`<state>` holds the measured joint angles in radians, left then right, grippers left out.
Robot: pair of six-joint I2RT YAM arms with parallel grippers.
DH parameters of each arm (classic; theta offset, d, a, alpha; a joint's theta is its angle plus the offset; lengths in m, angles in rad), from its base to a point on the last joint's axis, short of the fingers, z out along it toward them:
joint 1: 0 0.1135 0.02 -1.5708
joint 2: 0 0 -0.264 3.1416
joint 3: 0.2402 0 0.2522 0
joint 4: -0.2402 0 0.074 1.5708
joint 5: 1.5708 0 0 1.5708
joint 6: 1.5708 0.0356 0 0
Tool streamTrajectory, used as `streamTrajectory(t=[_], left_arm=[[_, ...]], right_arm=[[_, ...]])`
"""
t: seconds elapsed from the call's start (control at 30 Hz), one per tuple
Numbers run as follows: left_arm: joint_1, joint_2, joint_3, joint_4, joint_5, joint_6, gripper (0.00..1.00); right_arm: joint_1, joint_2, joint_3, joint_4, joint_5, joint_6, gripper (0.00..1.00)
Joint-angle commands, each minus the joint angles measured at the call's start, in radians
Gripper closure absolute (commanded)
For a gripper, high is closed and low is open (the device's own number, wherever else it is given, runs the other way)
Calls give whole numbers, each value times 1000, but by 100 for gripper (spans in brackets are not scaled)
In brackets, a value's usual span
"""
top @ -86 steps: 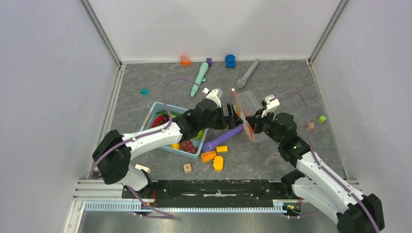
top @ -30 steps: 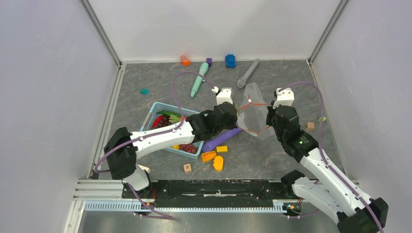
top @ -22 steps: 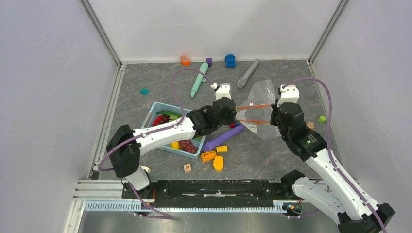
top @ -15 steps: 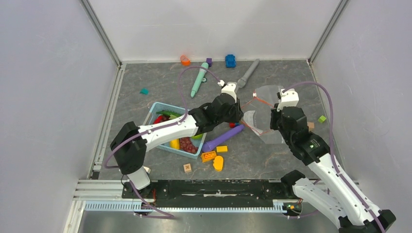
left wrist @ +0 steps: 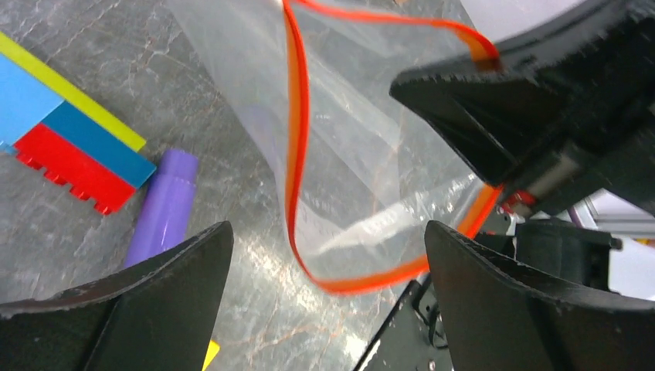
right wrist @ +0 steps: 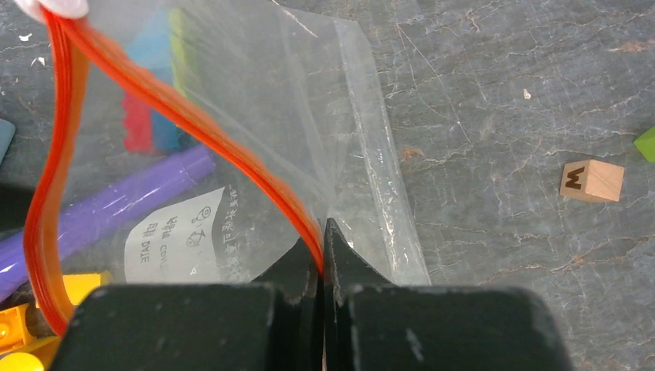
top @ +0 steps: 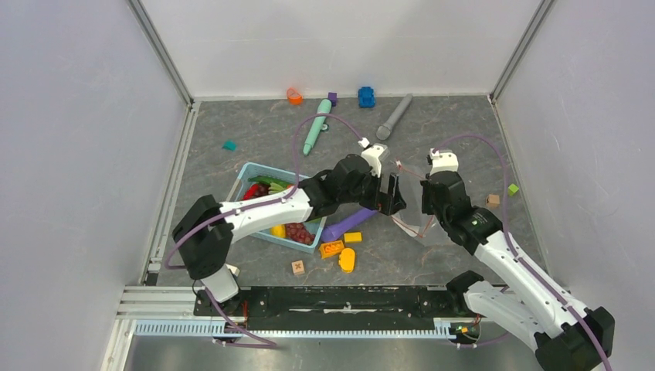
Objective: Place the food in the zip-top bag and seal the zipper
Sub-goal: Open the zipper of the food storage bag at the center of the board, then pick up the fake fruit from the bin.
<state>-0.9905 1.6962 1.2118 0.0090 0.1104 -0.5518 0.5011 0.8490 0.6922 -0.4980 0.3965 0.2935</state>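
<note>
My top camera looks steeply down from high behind, far enough to take in the whole table (top: 255, 139). Both wrist cameras sit close and low — each shows me the zip-top bag (left wrist: 363, 154) and purple cylinder (left wrist: 162, 209).

The clear zip-top bag (right wrist: 255, 93) is crumpled, its mouth gaping and its white label patch (right wrist: 181, 236) showing through the plastic. Its orange-red zipper (right wrist: 193, 116) bows in an open loop, pinched at one spot by the right gripper (right wrist: 323, 239). The food (top: 297, 232), dark grapes, a red chilli, greens and seemingly a yellow piece, lies in the light-blue basket (top: 234, 195), outside the bag.
</note>
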Motion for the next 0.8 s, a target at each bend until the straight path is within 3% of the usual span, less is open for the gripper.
streamTrajectory(t=[0.0,0.2,0.27,0.37,0.57,0.77], left_arm=[[-3,-166,-37,-3,-4,51,0],[-2,-358,-182,-166,-323,15,0],[2,-427,-242,-222,-481,-17,0],[49,-494,-297,-327,-605,-99,0],[200,-513,-390,-329,-461,-184,0],[249,-449,-401,-336,-414,-202,0]], right_arm=[[-4,24,13,25,24,47,100],[-4,54,16,22,30,63,100],[-4,61,16,27,26,65,100],[-4,62,8,39,18,65,100],[-4,69,-12,55,-11,62,100],[-4,65,-19,55,-12,53,100]])
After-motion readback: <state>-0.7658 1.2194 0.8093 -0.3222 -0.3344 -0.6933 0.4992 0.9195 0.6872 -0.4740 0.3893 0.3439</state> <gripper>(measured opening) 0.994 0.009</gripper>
